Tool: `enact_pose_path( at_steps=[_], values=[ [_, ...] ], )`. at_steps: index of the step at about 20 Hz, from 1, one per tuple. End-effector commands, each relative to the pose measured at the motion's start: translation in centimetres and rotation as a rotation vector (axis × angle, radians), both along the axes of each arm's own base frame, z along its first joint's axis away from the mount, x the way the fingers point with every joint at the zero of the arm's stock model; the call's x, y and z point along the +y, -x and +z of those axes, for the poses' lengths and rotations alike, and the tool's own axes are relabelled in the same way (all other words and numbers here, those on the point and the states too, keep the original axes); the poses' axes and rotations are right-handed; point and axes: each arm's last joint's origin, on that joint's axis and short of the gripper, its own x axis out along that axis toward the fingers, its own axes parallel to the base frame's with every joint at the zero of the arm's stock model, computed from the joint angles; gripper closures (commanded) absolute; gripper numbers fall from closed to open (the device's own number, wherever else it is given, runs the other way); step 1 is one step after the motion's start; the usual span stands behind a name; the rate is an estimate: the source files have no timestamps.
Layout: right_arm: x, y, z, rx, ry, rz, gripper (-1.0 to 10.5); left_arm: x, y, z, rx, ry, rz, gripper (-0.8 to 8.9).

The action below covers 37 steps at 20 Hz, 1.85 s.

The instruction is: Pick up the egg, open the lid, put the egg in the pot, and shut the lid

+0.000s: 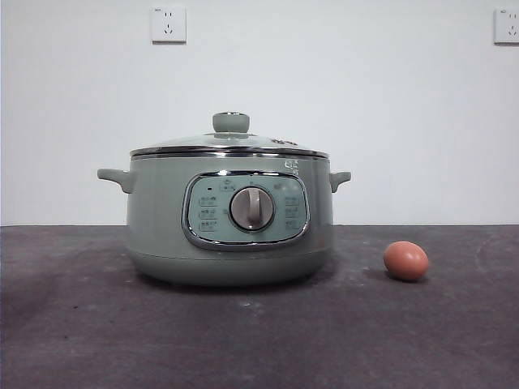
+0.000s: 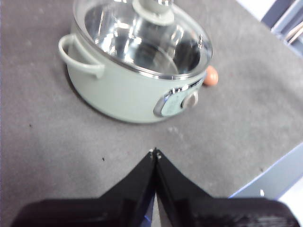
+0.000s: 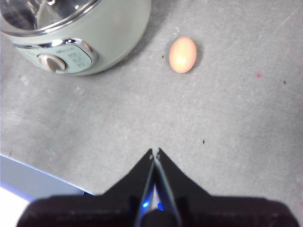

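Jaws of both arms stand pressed together, tip to tip, with nothing between them: the right gripper (image 3: 155,152) hangs above bare surface with the egg ahead of it, and the left gripper (image 2: 155,153) hangs likewise, facing the pot's handle side. Neither touches anything. Proceeding from the task's object, the egg (image 1: 405,260) lies on its side on the dark grey desk (image 1: 73,340), apart from the pot (image 1: 230,219) with a clear strip of surface between them, to the right of the pot, beside its right handle. That free-standing position leaves room around it for jaws to descend on either flank, and the right arm is judged the better placed to take it. The pot sits further towards the middle of the desk, dial (image 1: 251,208) facing the front camera, both side handles clear. The lid (image 1: 230,143) rests seated on the pot's rim, level, its green knob (image 1: 231,122) upright at the centre; the left wrist view shows through the glass that the shiny inner bowl is empty. The left arm looks suited to lifting that knob while the right carries the egg. No step of the task appears begun. Risk noted: the egg is smooth and round, and may roll or slip under an off-centre grip.
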Motion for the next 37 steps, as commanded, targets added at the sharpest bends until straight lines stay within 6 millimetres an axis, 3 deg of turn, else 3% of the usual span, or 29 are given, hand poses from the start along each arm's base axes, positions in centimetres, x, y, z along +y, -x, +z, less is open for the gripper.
enact_pose_path(
  at_steps=[1, 2, 3, 4, 5, 6, 17, 23, 30, 37],
  values=[
    [0.0, -0.1, 0.1, -0.012, 0.009, 0.011, 9.4, 0.0, -0.1, 0.2, -0.025, -0.015, -0.016, 7.96],
    [0.0, -0.1, 0.1, -0.018, 0.008, 0.011, 9.0, 0.0, -0.1, 0.2, -0.028, -0.015, -0.016, 6.8],
    [0.0, -0.1, 0.2, -0.025, 0.005, 0.009, 7.9, 0.0, -0.1, 0.2, -0.031, -0.014, -0.014, 4.35],
    [0.0, -0.2, 0.2, -0.025, 0.0, 0.002, 6.1, 0.0, -0.2, 0.3, -0.035, -0.014, -0.014, 1.65],
    [0.0, -0.2, 0.2, -0.025, -0.006, -0.005, 4.1, 0.0, -0.2, 0.3, -0.039, -0.013, -0.014, 0.68],
    [0.0, -0.2, 0.3, -0.026, -0.011, -0.01, 3.2, 0.0, -0.2, 0.3, -0.039, -0.013, -0.015, 0.68],
    [0.1, -0.9, 0.2, -0.039, -0.015, -0.013, 3.2, 0.0, -0.3, 0.4, -0.054, -0.013, -0.015, 0.68],
    [2.0, -6.1, -1.6, -0.01, -0.02, 0.035, 3.3, 0.0, -0.3, 0.4, -0.054, -0.013, -0.015, 0.68],
    [5.0, -13.3, -7.2, 0.027, 0.093, 0.033, 3.3, 0.0, -0.3, 0.4, -0.053, -0.013, -0.015, 0.68],
    [6.7, -16.8, -12.1, 0.067, 0.163, 0.024, 3.3, 0.0, -0.3, 0.4, -0.053, -0.014, -0.014, 0.68]
  ],
)
